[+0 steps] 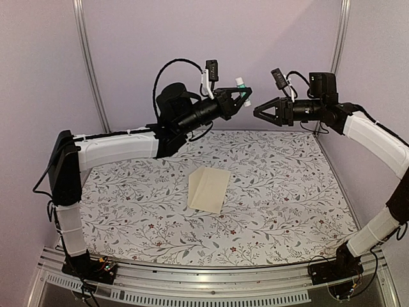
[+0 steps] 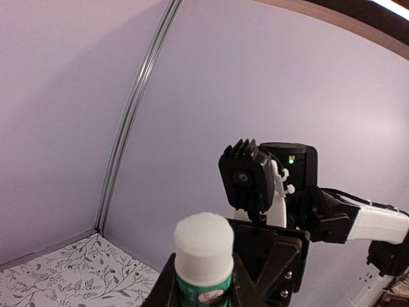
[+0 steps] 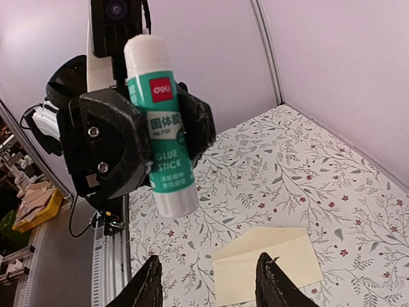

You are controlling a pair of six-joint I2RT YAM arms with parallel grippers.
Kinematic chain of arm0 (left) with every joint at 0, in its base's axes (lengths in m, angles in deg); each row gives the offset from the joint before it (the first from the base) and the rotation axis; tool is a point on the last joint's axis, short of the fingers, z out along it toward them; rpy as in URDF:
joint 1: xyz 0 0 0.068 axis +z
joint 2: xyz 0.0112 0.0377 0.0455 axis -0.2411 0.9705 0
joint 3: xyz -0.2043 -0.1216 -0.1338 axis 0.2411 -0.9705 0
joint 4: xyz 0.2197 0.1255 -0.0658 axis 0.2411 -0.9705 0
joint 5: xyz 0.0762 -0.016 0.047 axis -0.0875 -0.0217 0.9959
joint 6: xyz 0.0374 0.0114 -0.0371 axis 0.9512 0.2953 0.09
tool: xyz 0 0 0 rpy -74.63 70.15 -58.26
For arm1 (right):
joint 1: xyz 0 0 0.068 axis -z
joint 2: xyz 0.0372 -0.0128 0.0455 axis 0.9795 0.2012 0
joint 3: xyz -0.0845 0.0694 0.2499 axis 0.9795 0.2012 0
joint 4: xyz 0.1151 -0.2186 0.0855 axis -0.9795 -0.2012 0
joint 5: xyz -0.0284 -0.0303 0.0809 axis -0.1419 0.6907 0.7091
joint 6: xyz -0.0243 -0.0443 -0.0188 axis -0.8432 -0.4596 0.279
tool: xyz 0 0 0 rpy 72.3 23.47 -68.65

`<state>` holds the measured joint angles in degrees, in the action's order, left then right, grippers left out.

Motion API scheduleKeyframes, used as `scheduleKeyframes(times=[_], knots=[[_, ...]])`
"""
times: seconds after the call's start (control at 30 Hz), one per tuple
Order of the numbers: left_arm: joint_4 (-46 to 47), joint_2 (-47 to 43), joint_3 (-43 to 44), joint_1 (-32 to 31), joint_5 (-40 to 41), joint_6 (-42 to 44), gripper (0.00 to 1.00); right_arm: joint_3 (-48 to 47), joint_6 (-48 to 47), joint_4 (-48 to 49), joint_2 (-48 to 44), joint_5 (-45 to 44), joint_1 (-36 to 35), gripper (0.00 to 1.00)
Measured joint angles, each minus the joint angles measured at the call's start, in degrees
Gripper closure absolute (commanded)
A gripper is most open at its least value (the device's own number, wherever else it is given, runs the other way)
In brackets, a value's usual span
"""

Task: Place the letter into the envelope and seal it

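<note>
Left gripper (image 1: 238, 97) was closed around a teal-and-white cylindrical glue stick (image 3: 161, 128), gripping it by the middle and holding it raised well above the table, its white end pointing up. Right gripper (image 1: 259, 114) faced it, close but apart, with its fingers (image 3: 148, 284) spread and nothing between them. The plain cream rectangular paper envelope (image 1: 209, 189) lay flat on the floral-print tablecloth (image 1: 287, 192), near the centre and well below both grippers. Neither gripper touched it. The tan bordered letter showed in no view. It was likely already inside the envelope, but the pictures don't confirm that. The flap's edge was visible in the right wrist view, but whether it was stuck down couldn't be told.

Judgement: insertion probably done, and sealing under way. Left to do: glue the flap and press it shut.
</note>
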<state>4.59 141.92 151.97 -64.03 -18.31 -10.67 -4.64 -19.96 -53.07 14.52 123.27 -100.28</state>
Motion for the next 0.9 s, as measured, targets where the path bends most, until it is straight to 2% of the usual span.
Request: scheduleKeyframes(times=[0.2,0.43,0.6,0.8,0.9], knots=[[-0.7,0.0,1.1,-0.5,2.0,0.0,1.0,-2.0,-6.2,-4.0,-0.5,-8.8,-2.2,0.46],[-0.8,0.0,2.4,-1.6,2.2,0.0,1.0,-5.2,-9.7,-5.1,-0.5,-12.7,-5.8,0.51],[-0.9,0.2,2.4,-1.9,2.2,-0.4,1.0,-6.1,-10.1,-5.0,-0.5,-13.5,-5.9,0.61],[-1.0,0.3,2.4,-1.9,2.3,-0.5,1.0,-6.3,-10.4,-5.1,-0.5,-13.4,-5.9,0.8],[-1.1,0.4,2.4,-1.9,2.3,-0.5,1.0,-6.3,-10.6,-5.4,-0.5,-12.9,-5.9,0.86]])
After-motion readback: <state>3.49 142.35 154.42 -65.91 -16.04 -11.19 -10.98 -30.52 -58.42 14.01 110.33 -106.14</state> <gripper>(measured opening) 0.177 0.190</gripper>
